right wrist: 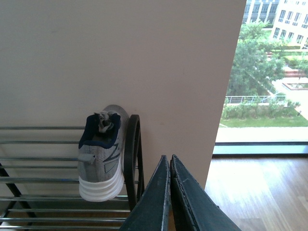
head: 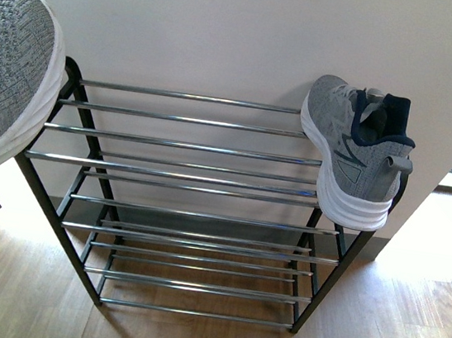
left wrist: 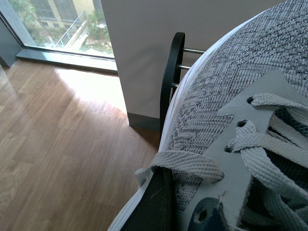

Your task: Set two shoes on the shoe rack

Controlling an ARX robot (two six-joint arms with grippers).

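The shoe rack [head: 191, 177] stands against the white wall, with chrome rods in a thin black frame. One grey sneaker [head: 354, 148] stands upright at the right end of the top shelf, white sole down. The second grey sneaker [head: 5, 73] hangs above the rack's left end. It fills the left wrist view [left wrist: 231, 96], where my left gripper [left wrist: 161, 197] is shut on its laced side and one dark finger [left wrist: 151, 207] shows. My right gripper [right wrist: 169, 160] is shut and empty, to the right of the rack's end loop [right wrist: 132, 154] and the placed sneaker [right wrist: 101, 159].
A white wall [head: 228, 28] backs the rack, and its corner [head: 422, 195] ends just right of the rack. Wooden floor [head: 404, 334] lies around it. Floor-level windows [right wrist: 260, 86] [left wrist: 53, 24] show on both sides.
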